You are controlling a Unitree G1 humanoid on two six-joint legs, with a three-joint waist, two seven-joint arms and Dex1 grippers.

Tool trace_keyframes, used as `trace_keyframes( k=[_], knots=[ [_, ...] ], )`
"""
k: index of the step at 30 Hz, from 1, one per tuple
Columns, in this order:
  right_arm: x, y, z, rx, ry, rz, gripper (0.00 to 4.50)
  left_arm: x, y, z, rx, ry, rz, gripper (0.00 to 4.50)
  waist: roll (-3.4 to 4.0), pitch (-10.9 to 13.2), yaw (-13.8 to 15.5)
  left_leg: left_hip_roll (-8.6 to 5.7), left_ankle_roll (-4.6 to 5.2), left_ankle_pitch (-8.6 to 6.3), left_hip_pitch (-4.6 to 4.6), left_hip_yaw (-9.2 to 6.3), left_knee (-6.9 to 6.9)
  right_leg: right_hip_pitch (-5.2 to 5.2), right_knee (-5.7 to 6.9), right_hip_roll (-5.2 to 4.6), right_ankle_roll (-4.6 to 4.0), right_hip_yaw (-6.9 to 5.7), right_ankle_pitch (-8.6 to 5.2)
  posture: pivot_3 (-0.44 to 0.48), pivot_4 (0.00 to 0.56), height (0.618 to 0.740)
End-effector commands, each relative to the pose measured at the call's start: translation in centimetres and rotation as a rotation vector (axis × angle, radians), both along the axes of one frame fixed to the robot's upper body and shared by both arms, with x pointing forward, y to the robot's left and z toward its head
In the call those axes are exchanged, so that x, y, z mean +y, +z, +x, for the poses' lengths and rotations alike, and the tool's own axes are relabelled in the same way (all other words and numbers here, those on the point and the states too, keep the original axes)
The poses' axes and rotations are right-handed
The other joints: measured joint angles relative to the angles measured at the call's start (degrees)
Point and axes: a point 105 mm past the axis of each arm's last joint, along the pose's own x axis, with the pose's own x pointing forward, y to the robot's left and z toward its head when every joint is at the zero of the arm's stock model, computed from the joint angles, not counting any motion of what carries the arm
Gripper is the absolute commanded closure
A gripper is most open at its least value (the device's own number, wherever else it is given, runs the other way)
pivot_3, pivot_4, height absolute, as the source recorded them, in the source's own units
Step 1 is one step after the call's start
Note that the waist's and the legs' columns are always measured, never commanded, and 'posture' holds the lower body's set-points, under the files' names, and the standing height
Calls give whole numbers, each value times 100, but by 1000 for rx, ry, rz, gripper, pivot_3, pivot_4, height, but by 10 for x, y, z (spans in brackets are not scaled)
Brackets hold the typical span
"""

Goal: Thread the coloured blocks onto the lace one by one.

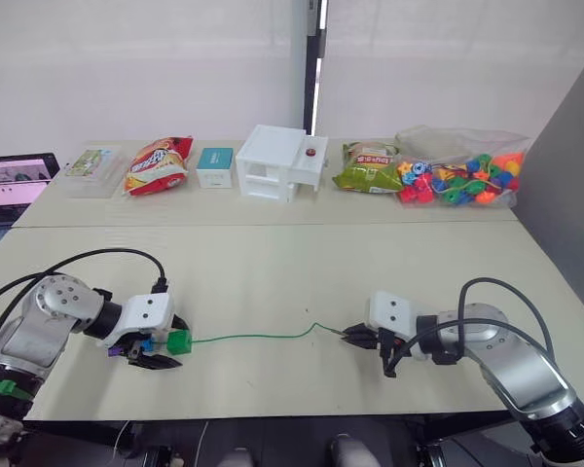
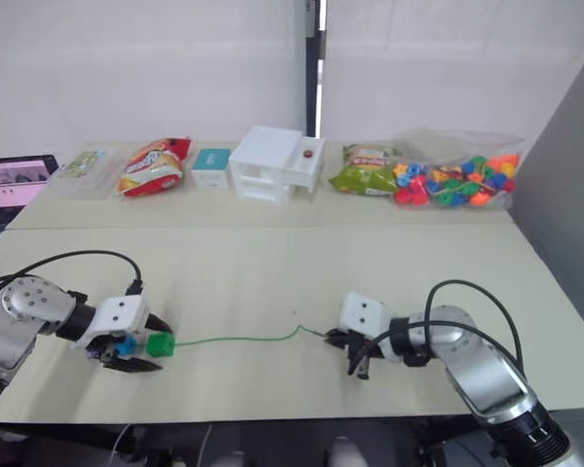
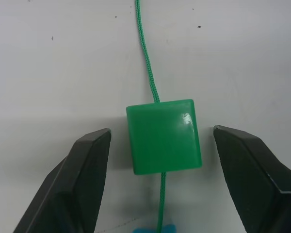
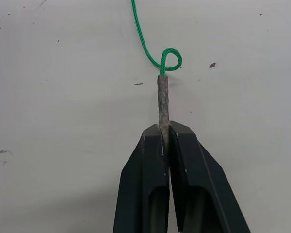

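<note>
Pinching the lace (image 1: 263, 338) tip in my right pincer (image 4: 165, 141); left pincer (image 3: 157, 160) gaping around green block (image 3: 164, 136), needing a centred squeeze.

I see two arms of rounded silver-grey metal, each ending in a white boxy wrist block. A thick black cable loops over each forearm and plugs in near the wrist. The left gripper (image 1: 154, 352) and right gripper (image 1: 355, 336) each have two black wedge-shaped fingers (image 3: 82, 179), smooth and tapering. A green band rings the left arm at 7 o'clock.
</note>
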Motion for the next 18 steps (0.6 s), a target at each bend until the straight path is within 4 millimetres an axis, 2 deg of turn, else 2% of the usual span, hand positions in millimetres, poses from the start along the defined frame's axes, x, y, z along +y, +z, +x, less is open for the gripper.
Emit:
trace_keyframes(
  k=[1, 6, 9, 13, 18],
  knots=[
    [8, 8, -2, -36, 17, 36, 4500, 3, 30, 4, -46, 1, 40, 1054, -3, 2, -3, 0, 0, 0, 0, 0, 0, 0, 1, 1, 0, 0, 0, 0, 150, 740],
    [13, 8, 0, -37, 19, 48, 4500, 9, 48, -5, 6, -8, 198, 1054, -4, 3, -11, 0, 0, 0, 1, 0, -2, 0, 1, 1, 1, 0, 0, 0, 150, 740],
    [16, 5, 1, -39, 18, 51, 4500, 0, 62, -18, 105, 13, 211, 1054, -20, 12, -15, 1, 1, 0, 0, -2, -4, -1, 1, 3, 1, 0, -1, 0, 150, 740],
    [20, 4, 3, -42, 13, 61, 4500, 0, 58, -12, 152, 83, 366, 1054, -23, 22, 6, -3, 1, 0, -1, -3, -1, 4, 0, 3, 5, 1, -3, 0, 150, 740],
    [26, 5, 0, -43, 10, 77, 4500, -11, 43, 4, 163, 87, 384, 1054, -27, 23, 2, -3, 1, 0, -3, -4, 1, 0, 2, 4, 5, 0, -3, 0, 150, 740]
  ],
)
